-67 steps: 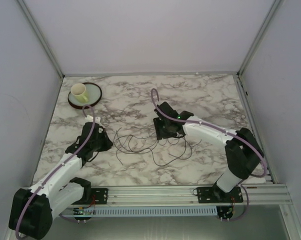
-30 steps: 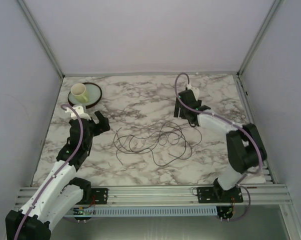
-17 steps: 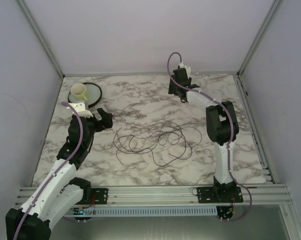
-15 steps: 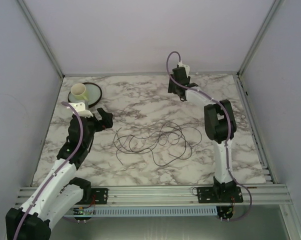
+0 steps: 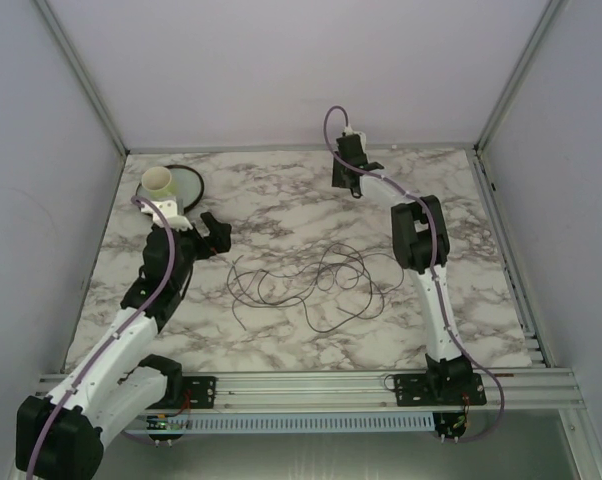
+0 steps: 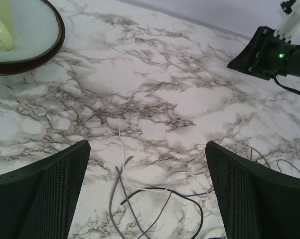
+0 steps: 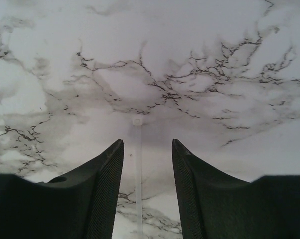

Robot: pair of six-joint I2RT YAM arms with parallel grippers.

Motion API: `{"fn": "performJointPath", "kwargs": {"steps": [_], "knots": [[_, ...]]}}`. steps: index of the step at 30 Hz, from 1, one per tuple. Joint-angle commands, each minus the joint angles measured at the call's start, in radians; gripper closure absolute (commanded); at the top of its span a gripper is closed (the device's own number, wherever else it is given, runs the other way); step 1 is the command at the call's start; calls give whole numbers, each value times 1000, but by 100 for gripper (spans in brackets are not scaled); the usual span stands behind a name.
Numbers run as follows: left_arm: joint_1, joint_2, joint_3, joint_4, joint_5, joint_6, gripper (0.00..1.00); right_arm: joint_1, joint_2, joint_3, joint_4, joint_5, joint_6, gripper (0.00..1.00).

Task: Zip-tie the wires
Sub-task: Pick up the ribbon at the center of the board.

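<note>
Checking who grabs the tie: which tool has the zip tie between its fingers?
The right tool, at the far edge: a white zip tie lies between its open fingers. The left tool frames wires instead.

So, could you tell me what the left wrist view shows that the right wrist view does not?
Only the left wrist view shows the wires, loose in the foreground, the plate with a pale cup at upper left, and the right arm at upper right. Only the right wrist view shows a thin white strip with a small square head, probably a zip tie, seen on the table between the open fingers of the right gripper. Both show the marble table, and the left gripper is open too.
</note>
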Motion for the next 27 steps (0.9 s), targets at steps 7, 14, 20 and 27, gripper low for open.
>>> {"fn": "performJointPath", "kwargs": {"steps": [7,14,20,27], "knots": [[2,48,43,60,11,0,0,-8,71,119,-41,-28,-13,64],[2,45,30,59,12,1,0,-7,98,140,-64,-24,-20,72],[3,40,17,63,10,-3,0,-2,122,167,-78,-23,-32,76],[3,42,16,61,10,-2,0,3,149,192,-89,-23,-37,78]]}}
